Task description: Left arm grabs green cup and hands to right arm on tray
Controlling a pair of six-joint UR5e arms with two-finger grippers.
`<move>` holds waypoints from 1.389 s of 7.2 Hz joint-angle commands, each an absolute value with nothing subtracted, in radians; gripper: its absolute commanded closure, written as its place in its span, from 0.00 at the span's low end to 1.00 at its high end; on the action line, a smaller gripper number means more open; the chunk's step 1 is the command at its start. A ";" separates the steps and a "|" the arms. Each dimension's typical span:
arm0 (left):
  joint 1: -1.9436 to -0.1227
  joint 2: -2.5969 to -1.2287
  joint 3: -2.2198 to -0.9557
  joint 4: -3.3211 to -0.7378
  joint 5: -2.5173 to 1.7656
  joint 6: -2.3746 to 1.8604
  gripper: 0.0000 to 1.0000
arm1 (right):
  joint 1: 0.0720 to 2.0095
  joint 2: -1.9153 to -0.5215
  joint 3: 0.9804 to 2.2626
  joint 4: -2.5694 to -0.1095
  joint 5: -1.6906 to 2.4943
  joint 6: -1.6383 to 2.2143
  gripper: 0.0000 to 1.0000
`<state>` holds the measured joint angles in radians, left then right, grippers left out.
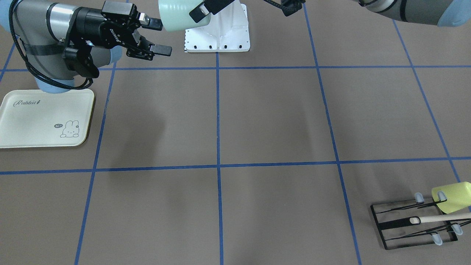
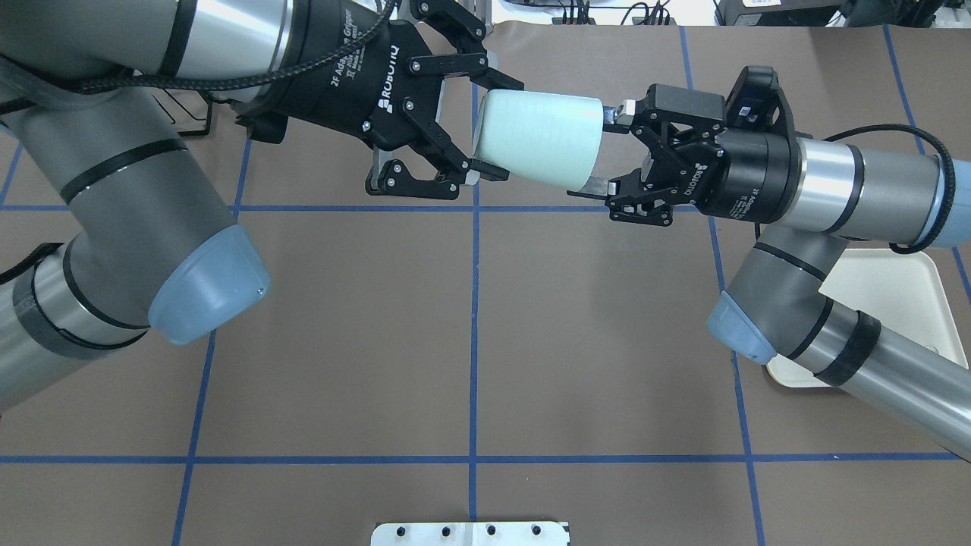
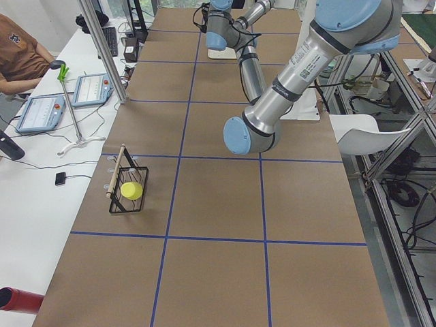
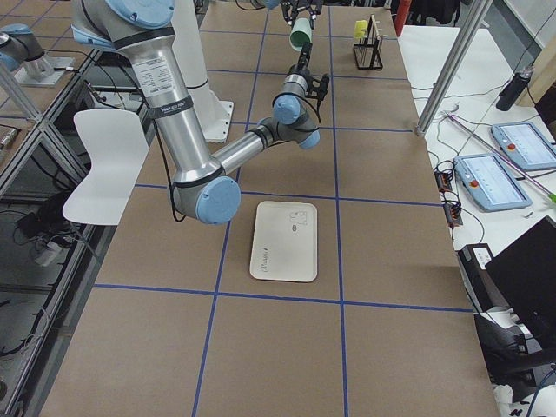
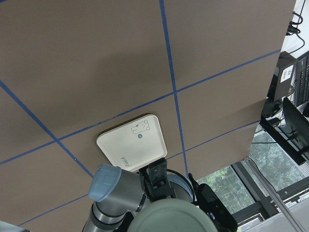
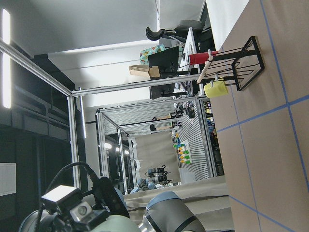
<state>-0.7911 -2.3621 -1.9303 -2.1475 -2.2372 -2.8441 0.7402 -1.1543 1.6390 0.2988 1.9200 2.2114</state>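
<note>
— Brown and matte, the whole tabletop [image 1: 276,117], ruled into big squares by blue tape [image 1: 218,121]. What stands around it?
— A white side bench [image 3: 41,184] runs along the operators' edge. It carries two tablets [image 3: 41,112], an aluminium post [image 3: 102,48] rises from it, and a person [image 3: 17,51] is at its far end.
— And the green cup [image 2: 538,144]?
— In the air, lying on its side high above the tabletop, between the two arms. Its wider end is turned to the right arm [image 2: 887,189]. The left arm [image 2: 136,197] has its jaws clamped on the narrower end. The right arm's jaws are spread wide at the rim, not closed on it.
— Where is the room to move?
— The tray [image 1: 33,121] lies flat on the robot's right side, near the right arm's elbow. A black wire rack [image 1: 395,223] sits well apart from it on the robot's left, near the tabletop's edge by the bench. The rack carries a yellow-green cup [image 1: 454,197] and a wooden rod [image 1: 441,218]. Broad brown squares lie between tray and rack.
— What can't you make out?
— From overhead the right arm covers most of the tray. The front view cuts off the cup's top and nearly all of the left arm. Whether the right fingertips touch the cup, I cannot tell.
</note>
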 commanded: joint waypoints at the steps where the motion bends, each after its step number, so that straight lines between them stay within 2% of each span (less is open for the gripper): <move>1: -0.792 -2.362 -1.924 -2.148 -2.237 -2.858 0.82 | 0.730 -1.151 1.640 0.299 1.913 2.204 0.10; 10: -0.787 -2.362 -1.921 -2.146 -2.237 -2.867 0.82 | 0.735 -1.151 1.634 0.299 1.894 2.204 0.11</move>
